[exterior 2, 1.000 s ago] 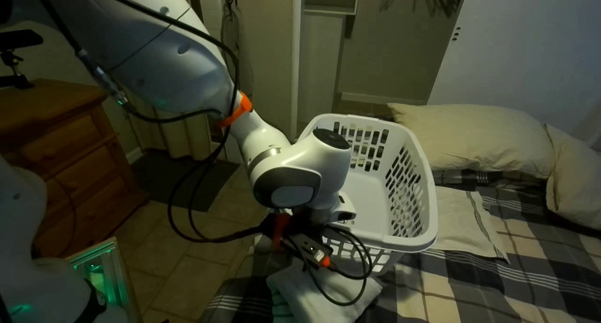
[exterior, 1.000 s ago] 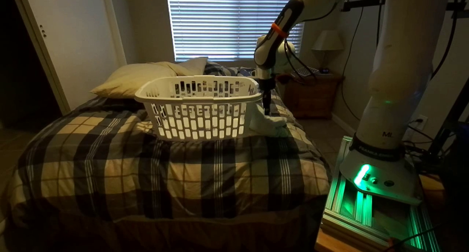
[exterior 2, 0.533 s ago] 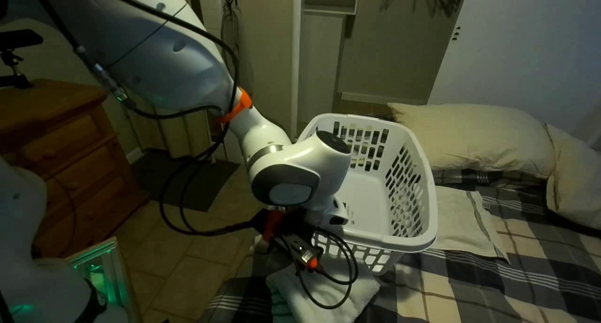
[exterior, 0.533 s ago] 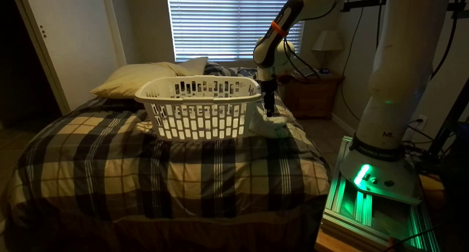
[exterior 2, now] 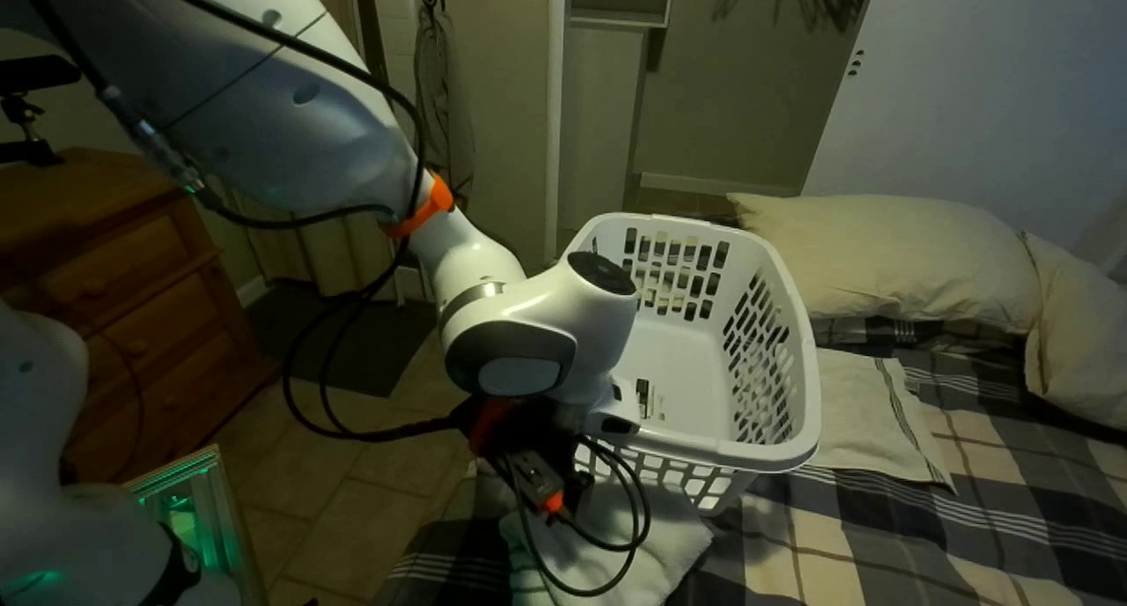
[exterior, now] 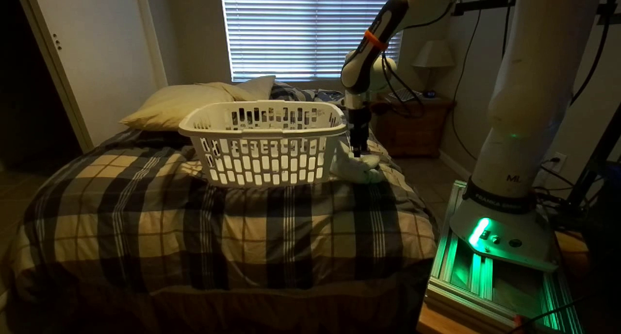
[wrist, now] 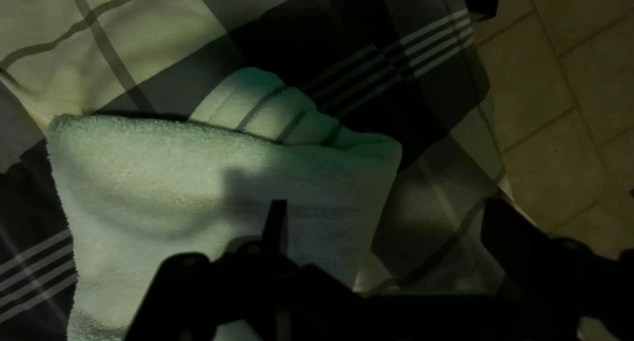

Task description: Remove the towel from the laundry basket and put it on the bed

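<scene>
Robot arm (exterior 2: 519,311) has moved little bit away from basket (exterior: 262,130) since moment ago; basket stays in same spot. Fingers (wrist: 278,232) point down, spread wide: in wrist view, one shows over towel (wrist: 163,192), other over bed (exterior: 247,217) near its edge. Cannot tell if fingers touch towel. Towel lies folded on bed, out of basket, just beside it. White basket stands upright on bed. Pale cloth (exterior 2: 867,421) with dark stripes lies just beside basket too, near pillows (exterior 2: 898,254).
</scene>
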